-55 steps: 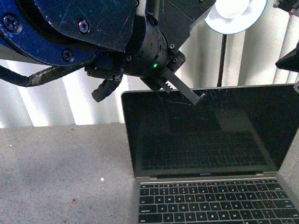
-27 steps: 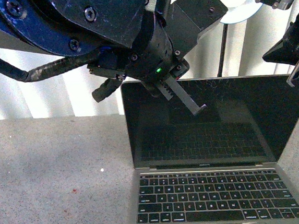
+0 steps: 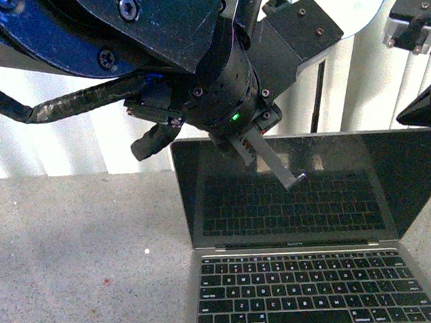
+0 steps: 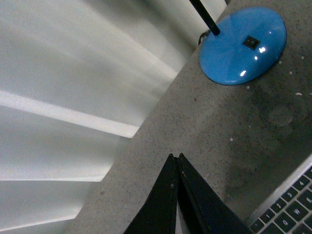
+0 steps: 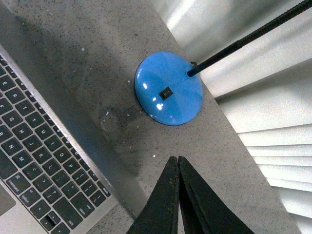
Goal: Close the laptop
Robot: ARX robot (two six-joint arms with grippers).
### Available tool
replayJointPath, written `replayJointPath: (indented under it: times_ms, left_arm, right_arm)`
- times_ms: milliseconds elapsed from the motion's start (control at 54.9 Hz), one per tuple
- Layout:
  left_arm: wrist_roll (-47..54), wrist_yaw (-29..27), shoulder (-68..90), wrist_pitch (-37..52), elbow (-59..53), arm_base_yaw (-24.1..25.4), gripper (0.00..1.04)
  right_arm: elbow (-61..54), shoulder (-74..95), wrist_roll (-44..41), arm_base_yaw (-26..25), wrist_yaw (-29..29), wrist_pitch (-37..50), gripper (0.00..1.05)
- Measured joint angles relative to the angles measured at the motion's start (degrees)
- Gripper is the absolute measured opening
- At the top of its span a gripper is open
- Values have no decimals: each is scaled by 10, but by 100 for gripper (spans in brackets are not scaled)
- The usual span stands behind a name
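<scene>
Change: laptop (image 3: 301, 275) lid leans further forward than before; left gripper (image 3: 294, 177) sits lower, at the screen's upper middle
Jaws: both pressed together, holding nothing; right gripper (image 5: 174, 161) near blue lamp base (image 5: 168, 88)
Room: table (image 3: 72, 249) spans lower left; laptop fills lower right

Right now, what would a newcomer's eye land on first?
The left arm, a blue-and-black bulk, fills the front view's upper left, its shut left gripper in front of the dark screen of the open laptop. Behind the laptop, a glossy blue lamp base sits on the speckled table.
</scene>
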Motion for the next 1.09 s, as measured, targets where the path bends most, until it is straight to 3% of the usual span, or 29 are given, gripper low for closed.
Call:
replayJointPath:
  times_ms: [437,1093]
  left_arm:
    - [22,31,-9,-37,-34,-22,4]
    - [19,54,-30,-25,-89,-11,4]
  right_arm:
    - [-29,-10,-31,7,4,-18,3]
    - [-79,-19,-25,30,-1,-30,3]
